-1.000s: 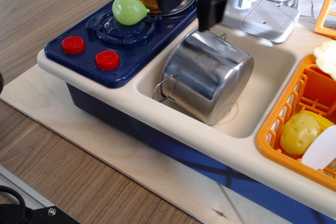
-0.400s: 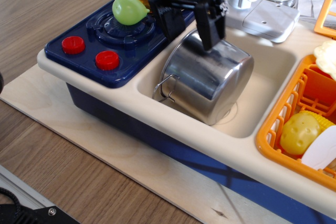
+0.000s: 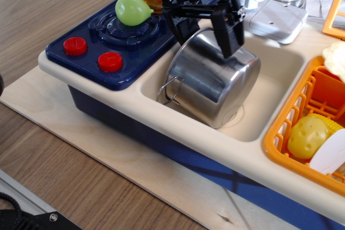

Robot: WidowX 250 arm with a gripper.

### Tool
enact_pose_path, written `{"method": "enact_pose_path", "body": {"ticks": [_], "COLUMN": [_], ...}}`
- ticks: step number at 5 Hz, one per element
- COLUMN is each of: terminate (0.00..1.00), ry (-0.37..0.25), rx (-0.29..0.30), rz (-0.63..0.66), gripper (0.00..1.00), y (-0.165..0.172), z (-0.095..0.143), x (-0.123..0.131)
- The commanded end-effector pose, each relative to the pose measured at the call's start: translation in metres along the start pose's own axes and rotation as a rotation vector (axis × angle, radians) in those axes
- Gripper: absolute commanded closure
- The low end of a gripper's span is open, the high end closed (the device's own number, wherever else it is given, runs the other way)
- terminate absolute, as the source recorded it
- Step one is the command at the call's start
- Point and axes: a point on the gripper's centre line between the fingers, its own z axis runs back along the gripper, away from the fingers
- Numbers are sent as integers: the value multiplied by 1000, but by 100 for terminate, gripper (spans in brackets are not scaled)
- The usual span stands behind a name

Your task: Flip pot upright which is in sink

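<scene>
Set into the cream counter (image 3: 97, 87), the sink (image 3: 272, 92) is occupied by the tipped pot (image 3: 210, 82); its upper side is straddled by the wide-open, empty claw (image 3: 204, 32).

The scene is evenly and brightly lit, from above as far as I can tell. My fingers (image 3: 228, 35) are dark and lose detail against the bright steel of the pot (image 3: 213, 79), whose side carries pale streaked glare and dim reflections. The sink (image 3: 269, 106) holds a soft shadow under the pot. The kitchen top throws a blurred dark shadow onto the wooden surface (image 3: 108, 160) below. Focus is sharp in the middle and slightly softer toward the far top edge.
</scene>
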Motion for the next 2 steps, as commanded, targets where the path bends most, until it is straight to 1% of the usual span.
{"method": "enact_pose_path", "body": {"ticks": [1,2], "terminate": [0,0], "ry": [-41,-51], "rx": [-20,-4], "rz": [57,92], "gripper": [0,100], "y": [-21,-28], "z": [8,3], "x": [12,13]}}
